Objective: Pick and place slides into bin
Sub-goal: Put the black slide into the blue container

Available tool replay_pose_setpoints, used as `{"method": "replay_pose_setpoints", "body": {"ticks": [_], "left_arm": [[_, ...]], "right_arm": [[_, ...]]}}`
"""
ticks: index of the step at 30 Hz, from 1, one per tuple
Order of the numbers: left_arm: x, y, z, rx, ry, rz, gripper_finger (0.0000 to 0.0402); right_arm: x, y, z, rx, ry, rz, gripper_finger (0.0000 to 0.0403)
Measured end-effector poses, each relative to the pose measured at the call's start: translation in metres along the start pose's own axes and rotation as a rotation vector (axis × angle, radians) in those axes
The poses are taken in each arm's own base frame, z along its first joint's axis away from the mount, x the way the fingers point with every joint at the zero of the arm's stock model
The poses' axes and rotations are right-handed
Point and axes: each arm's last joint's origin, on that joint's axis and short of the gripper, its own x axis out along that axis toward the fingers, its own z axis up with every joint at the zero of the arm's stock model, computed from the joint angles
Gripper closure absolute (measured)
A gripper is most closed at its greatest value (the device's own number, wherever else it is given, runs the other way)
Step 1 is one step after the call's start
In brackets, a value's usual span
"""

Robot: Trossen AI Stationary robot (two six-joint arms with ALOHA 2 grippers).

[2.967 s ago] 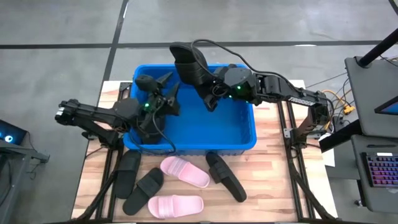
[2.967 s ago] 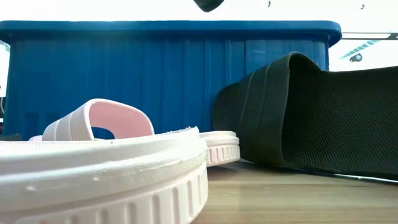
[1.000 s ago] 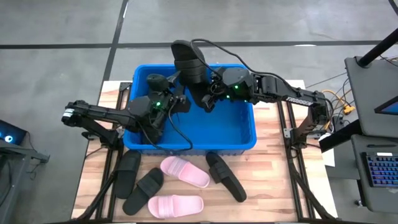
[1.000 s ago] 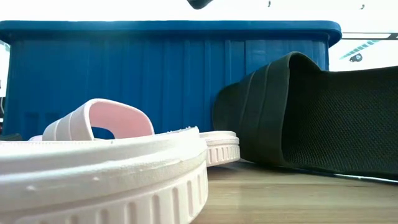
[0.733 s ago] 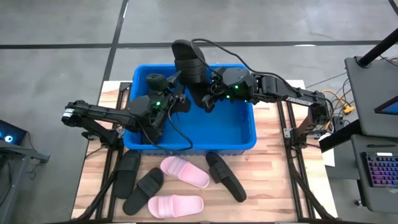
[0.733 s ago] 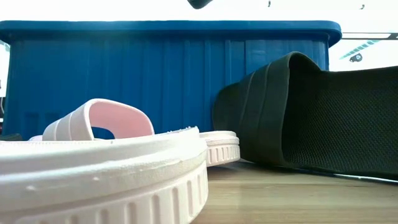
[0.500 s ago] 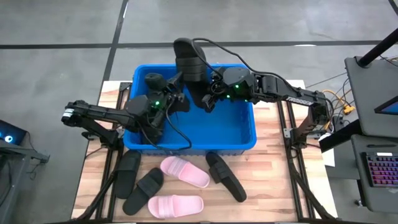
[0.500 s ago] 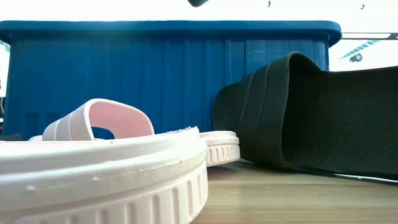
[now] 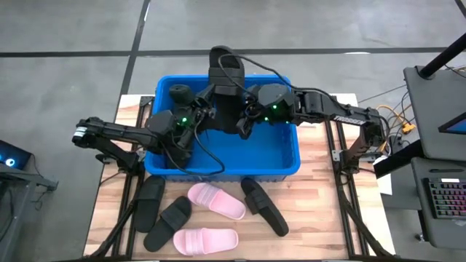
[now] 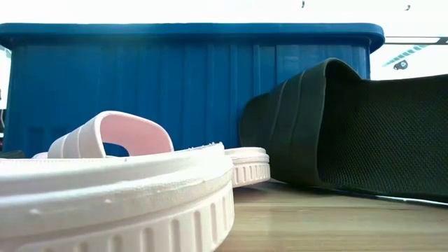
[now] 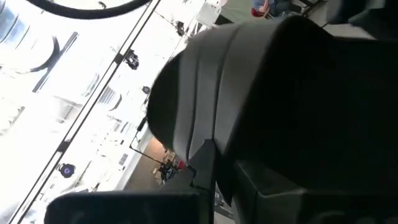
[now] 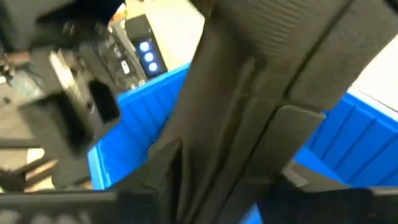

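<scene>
Left end effector (image 9: 206, 110) pinches the black slide (image 9: 226, 81) over the bin (image 9: 291, 161); right end effector (image 9: 245, 116), apparently spread, should retreat clear before lowering

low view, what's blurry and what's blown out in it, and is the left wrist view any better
Low view: the nearest pale pink slide is a soft out-of-focus mass; the bin wall reads sharper; the room above the rim is washed out white. Left wrist view: the black slide fills the frame as a dark blur against an overexposed bright background.
</scene>
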Motion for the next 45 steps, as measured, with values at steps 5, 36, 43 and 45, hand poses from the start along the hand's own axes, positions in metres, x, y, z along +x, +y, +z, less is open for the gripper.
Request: {"method": "replay_pose_setpoints", "body": {"ticks": [5,36,43,45], "left_arm": [[-0.001,0.005,-0.001,-0.010,0.005,0.004,0.0396],[-0.010,0.070,-0.019,-0.197,0.018,0.048,0.0400],[-0.010,0.072,-0.021,-0.200,-0.001,0.046,0.0401],[-0.010,0.072,-0.020,-0.206,-0.001,0.046,0.0401]], "right_arm": [[-0.006,-0.003,-0.001,-0.054,0.023,-0.019,0.0197],[-0.095,-0.030,0.016,-0.109,-0.141,-0.204,0.0202],[-0.110,-0.034,0.016,-0.106,-0.152,-0.200,0.0202],[-0.110,-0.034,0.016,-0.106,-0.153,-0.200,0.0202]]}}
